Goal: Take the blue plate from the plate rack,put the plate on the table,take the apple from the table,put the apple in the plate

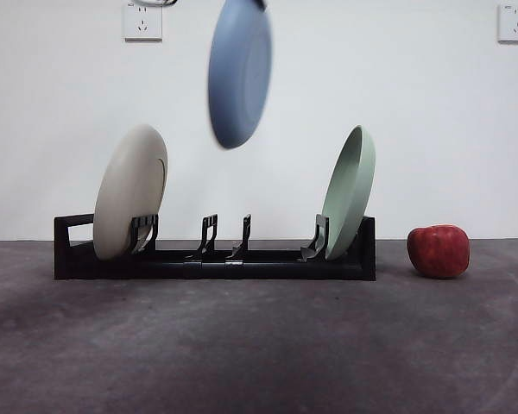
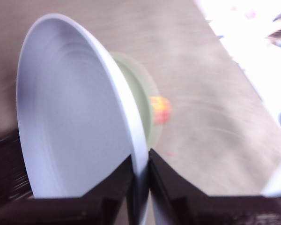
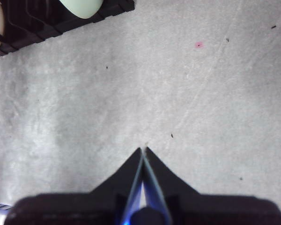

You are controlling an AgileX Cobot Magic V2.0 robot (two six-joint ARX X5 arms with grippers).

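The blue plate (image 1: 239, 73) hangs on edge in the air, well above the middle slots of the black plate rack (image 1: 214, 259). My left gripper (image 2: 141, 161) is shut on the blue plate's rim (image 2: 75, 122); the gripper itself is out of the front view past the top edge. The red apple (image 1: 439, 250) rests on the dark grey table (image 1: 259, 345) to the right of the rack, and shows blurred in the left wrist view (image 2: 160, 108). My right gripper (image 3: 144, 150) is shut and empty over bare table, away from the rack.
A cream plate (image 1: 129, 191) stands in the rack's left slot and a pale-green plate (image 1: 350, 191) in its right slot; the green one shows in the left wrist view (image 2: 140, 98) behind the blue plate. A white wall stands behind.
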